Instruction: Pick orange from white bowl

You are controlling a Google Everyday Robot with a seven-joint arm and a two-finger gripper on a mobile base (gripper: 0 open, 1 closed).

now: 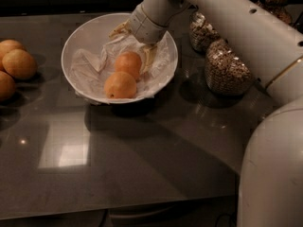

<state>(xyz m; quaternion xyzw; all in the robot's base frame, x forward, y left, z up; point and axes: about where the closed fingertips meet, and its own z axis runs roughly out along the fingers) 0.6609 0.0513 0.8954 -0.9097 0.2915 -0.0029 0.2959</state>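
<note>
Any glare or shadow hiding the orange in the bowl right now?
Camera view: no. Glare sits on the table in front; the orange and its twin in the white bowl are evenly lit, the pincer just behind the orange.

Deep-orange orange (129, 64), white bowl (84, 36), grey table (142, 164); cream tool (134, 49) inside bowl, beside orange.

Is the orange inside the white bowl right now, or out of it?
Inside. The orange rests on the crumpled sheet in the white bowl, beside a second fruit; the gripper is just behind it, over the bowl.
</note>
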